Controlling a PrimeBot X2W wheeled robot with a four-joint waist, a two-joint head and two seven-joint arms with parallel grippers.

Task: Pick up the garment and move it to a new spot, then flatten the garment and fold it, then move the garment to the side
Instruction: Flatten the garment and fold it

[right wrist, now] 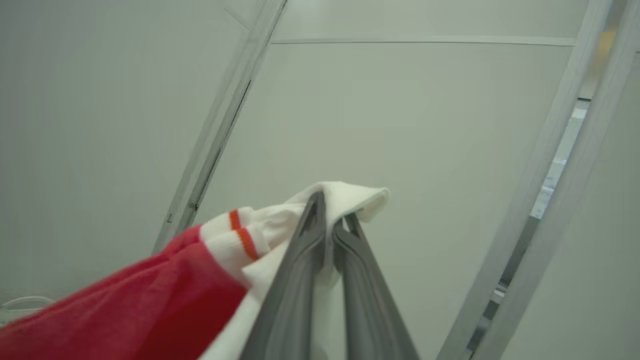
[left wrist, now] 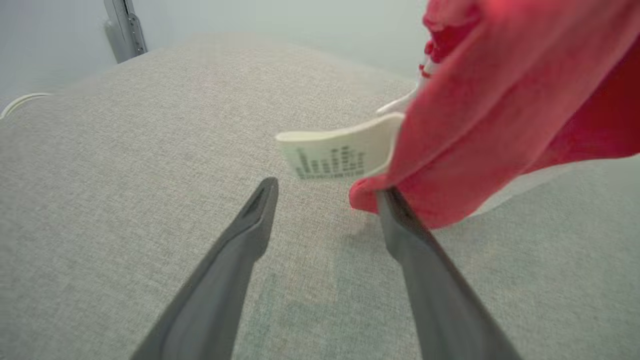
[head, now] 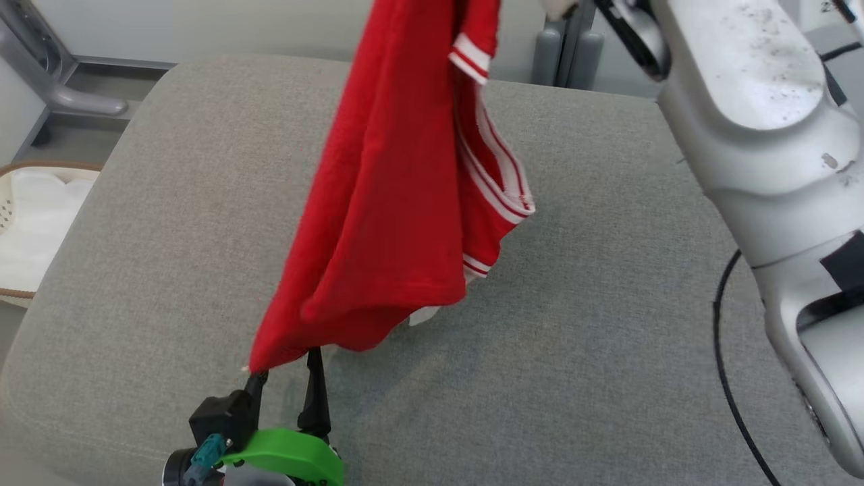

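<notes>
Grey surface (head: pixel 607 337) below: red garment (head: pixel 385 202) hangs vertically from my clamped right claw (right wrist: pixel 330 210), hem touching my spread left claw (head: pixel 286 365).

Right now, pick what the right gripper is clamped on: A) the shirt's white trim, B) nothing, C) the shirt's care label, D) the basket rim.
A: in the right wrist view the right gripper is shut on the white trim of the red shirt.

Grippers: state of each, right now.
Left gripper: open, one finger against the garment's hanging edge.
Right gripper: shut on the garment's white trim, holding it up.
</notes>
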